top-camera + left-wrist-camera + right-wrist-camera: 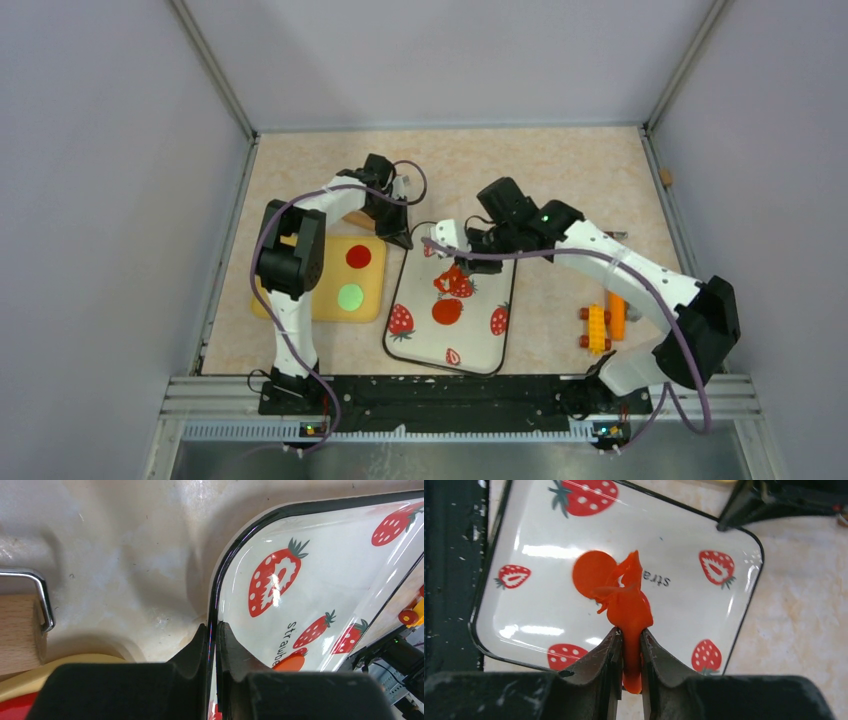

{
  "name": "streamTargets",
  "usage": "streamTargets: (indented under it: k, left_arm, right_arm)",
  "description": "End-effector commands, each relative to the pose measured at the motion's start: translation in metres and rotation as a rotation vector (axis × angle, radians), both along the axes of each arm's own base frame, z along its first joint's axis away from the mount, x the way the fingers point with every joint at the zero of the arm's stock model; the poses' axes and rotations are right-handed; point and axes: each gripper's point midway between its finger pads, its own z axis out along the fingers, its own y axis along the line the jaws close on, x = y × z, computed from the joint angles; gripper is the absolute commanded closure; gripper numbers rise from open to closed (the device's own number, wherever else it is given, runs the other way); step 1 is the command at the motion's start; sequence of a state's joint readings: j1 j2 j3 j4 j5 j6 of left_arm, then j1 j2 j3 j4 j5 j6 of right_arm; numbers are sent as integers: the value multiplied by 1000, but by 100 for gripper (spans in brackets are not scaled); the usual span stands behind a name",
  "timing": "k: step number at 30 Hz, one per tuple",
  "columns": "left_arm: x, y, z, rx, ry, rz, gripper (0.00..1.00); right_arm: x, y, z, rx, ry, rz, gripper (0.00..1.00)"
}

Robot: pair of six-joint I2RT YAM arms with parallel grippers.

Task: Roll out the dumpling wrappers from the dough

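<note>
My right gripper [462,262] is shut on a ragged orange-red scrap of dough [629,607] and holds it over the strawberry-printed tray [475,345]. In the right wrist view [630,637] the scrap sticks out on both sides of the fingers. One round orange-red wrapper [591,572] lies flat on the tray [684,615], also seen from above [447,311]. My left gripper [400,238] is shut on the tray's black rim [212,625] at its far left corner. A red wrapper [358,256] and a green wrapper [350,296] lie on the yellow board [300,310].
A wooden rolling pin with a metal handle [20,630] lies behind the yellow board [75,662], close to my left gripper. A yellow toy [597,328] and an orange piece [617,315] lie right of the tray, under my right arm. Walls enclose the table.
</note>
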State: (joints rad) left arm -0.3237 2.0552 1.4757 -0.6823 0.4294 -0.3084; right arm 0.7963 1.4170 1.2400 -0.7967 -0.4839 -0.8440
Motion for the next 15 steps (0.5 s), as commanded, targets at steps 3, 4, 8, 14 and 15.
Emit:
streamTargets:
  k: [3, 4, 8, 14, 15]
  left_arm:
    - [15, -12, 33, -80, -110, -54, 86]
    - [16, -12, 39, -87, -124, -61, 79]
    - [20, -8, 67, -83, -197, -58, 60]
    - [14, -38, 117, -338, -277, -111, 48]
    - [13, -44, 122, -388, -289, -120, 46]
  right_arm:
    - [64, -19, -3, 23, 13, -187, 74]
    - [68, -22, -10, 19, 46, -207, 69]
    - [73, -30, -43, -16, 238, -271, 40]
    - [68, -20, -33, 83, 560, -342, 17]
    - [67, -19, -33, 90, 572, -347, 17]
